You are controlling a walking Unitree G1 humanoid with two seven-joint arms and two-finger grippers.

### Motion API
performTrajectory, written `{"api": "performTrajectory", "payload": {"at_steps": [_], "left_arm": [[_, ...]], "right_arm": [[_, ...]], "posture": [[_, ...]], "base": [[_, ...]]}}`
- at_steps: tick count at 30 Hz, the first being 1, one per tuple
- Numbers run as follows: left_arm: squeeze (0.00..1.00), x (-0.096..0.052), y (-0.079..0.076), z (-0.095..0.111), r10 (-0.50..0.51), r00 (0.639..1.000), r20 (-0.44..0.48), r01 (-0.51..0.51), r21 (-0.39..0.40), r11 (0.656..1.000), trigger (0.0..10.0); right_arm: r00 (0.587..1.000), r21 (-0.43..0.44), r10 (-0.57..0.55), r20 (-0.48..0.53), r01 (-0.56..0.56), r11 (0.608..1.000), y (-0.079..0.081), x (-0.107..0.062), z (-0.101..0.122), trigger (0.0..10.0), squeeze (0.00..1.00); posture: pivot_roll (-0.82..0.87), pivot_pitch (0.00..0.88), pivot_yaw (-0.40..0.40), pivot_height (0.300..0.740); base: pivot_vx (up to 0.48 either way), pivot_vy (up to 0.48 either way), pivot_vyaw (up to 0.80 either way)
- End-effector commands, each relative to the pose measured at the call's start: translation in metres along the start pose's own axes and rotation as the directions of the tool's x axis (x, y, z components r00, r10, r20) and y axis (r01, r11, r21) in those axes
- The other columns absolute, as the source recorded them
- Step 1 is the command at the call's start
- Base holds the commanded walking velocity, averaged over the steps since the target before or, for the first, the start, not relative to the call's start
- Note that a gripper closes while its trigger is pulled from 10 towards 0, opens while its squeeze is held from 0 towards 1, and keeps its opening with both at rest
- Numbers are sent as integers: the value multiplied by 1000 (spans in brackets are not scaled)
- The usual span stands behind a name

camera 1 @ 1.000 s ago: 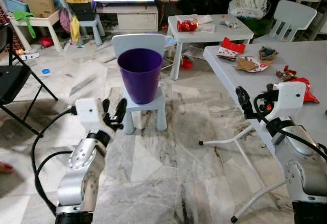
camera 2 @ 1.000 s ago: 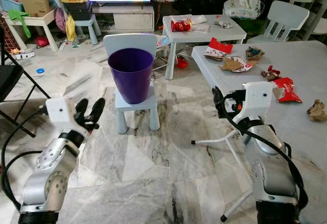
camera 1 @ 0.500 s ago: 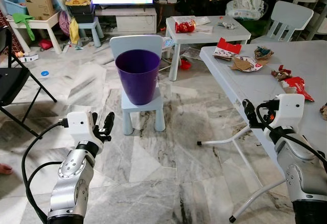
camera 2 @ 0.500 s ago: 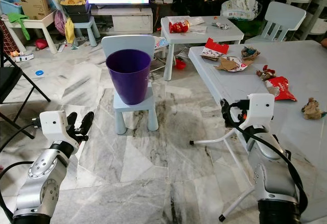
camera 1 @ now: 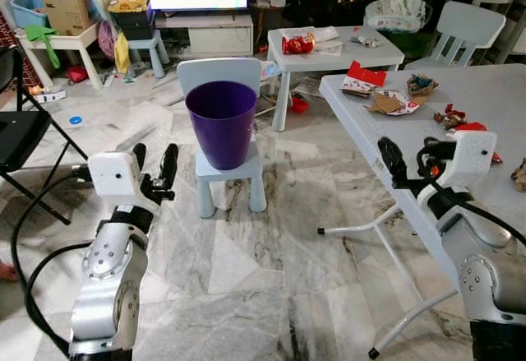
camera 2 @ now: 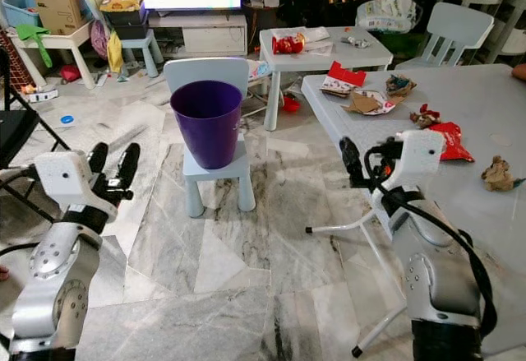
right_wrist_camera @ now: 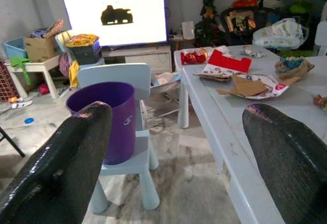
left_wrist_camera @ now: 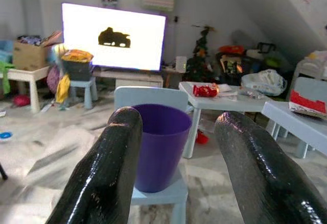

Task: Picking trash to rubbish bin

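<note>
Both end effectors were wide open, holding nothing. Right end effector (camera 2: 355, 162) hung at the worktop (camera 2: 485, 122) edge, with trash (camera 2: 448, 141) lying on top further right of it. Left end effector (camera 1: 154, 164) faced the bin (camera 1: 222, 122) on a chair (camera 1: 230, 164) ahead. Looked like an approach stage; next move likely needs the right one brought over a piece of trash.

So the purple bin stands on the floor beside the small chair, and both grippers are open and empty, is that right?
Not quite: the purple bin stands on the seat of the small chair, as the left eye view shows. The left gripper and right gripper are indeed open and empty.
</note>
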State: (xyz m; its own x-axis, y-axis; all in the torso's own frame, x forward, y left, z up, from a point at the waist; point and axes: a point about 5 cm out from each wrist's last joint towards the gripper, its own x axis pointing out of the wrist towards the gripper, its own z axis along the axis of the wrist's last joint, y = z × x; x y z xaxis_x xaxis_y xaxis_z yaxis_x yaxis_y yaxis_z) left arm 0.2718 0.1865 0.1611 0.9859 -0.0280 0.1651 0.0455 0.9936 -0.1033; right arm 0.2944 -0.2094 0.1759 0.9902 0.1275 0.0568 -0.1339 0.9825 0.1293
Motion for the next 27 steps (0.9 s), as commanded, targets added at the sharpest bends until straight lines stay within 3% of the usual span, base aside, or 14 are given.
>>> {"api": "performTrajectory", "payload": {"at_steps": [1,7,14,16,23,27], "left_arm": [[0,-3,-4,7,14,1000,16,-13,-16,1000,10000],[0,-18,-16,-4,3,999,-40,-5,-35,999,10000],[0,-24,-19,-11,-8,998,-68,5,-40,999,10000],[0,-32,-17,-21,-29,995,-91,27,-21,999,10000],[0,-37,-10,-34,-18,992,-123,16,-12,1000,10000],[0,-42,-11,-39,-23,991,-129,22,-13,1000,10000]], "right_arm": [[1000,17,1,18,-1,1000,2,-4,7,10000,0],[997,63,78,-1,-78,995,27,-7,1,10000,0],[996,65,83,-37,-80,995,31,-13,-10,10000,0],[994,19,95,-62,-94,995,32,-18,-20,10000,0],[997,-111,82,-17,-83,990,36,-19,-25,10000,0],[994,-114,108,-33,-111,987,45,-26,-34,10000,0]], "posture": [[57,0,-13,740],[64,0,-11,740],[63,0,-5,740],[60,0,-3,740],[59,0,-3,740],[61,0,-3,740]], "base": [[0,0,0],[0,0,0],[0,0,0],[0,0,0],[0,0,0],[0,0,0]]}}
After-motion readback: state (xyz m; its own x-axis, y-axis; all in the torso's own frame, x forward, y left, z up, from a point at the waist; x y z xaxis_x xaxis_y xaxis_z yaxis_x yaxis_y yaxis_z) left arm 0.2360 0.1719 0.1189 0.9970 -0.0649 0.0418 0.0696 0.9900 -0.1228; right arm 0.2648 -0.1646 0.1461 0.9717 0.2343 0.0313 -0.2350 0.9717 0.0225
